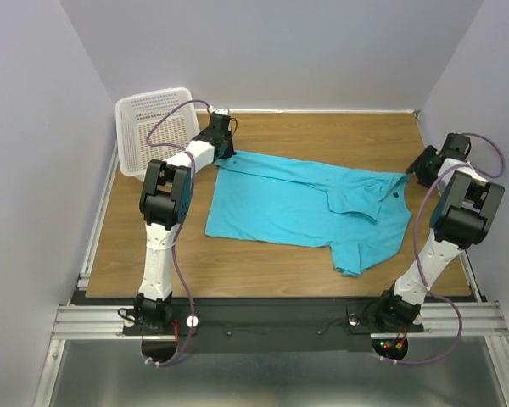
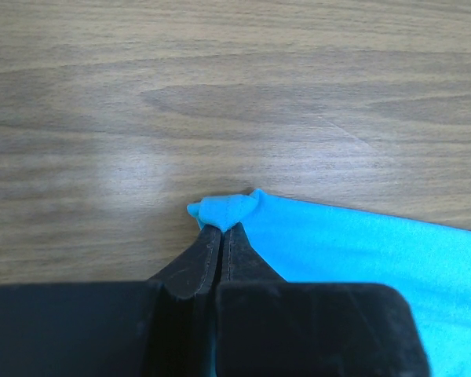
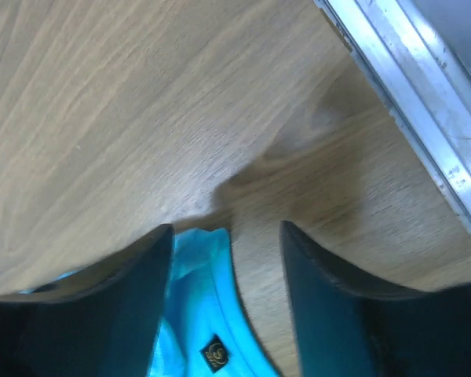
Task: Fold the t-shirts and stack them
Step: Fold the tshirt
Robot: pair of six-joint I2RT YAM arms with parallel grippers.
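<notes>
One t-shirt (image 1: 305, 203): left claw (image 2: 220, 228) clamped shut on its corner; right claw (image 3: 228, 232) parted, cloth edge inside gap, ungripped.

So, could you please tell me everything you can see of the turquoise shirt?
The turquoise shirt is soft, plain cloth with short sleeves and a collar. It lies spread lengthwise across the wooden table, mostly flat, with the collar end to the right and rumpled, and one sleeve bunched toward the near edge. A small dark label shows at the right end. The left arm's jaws are shut on its far-left corner. The right arm's jaws stand open around the right edge.
</notes>
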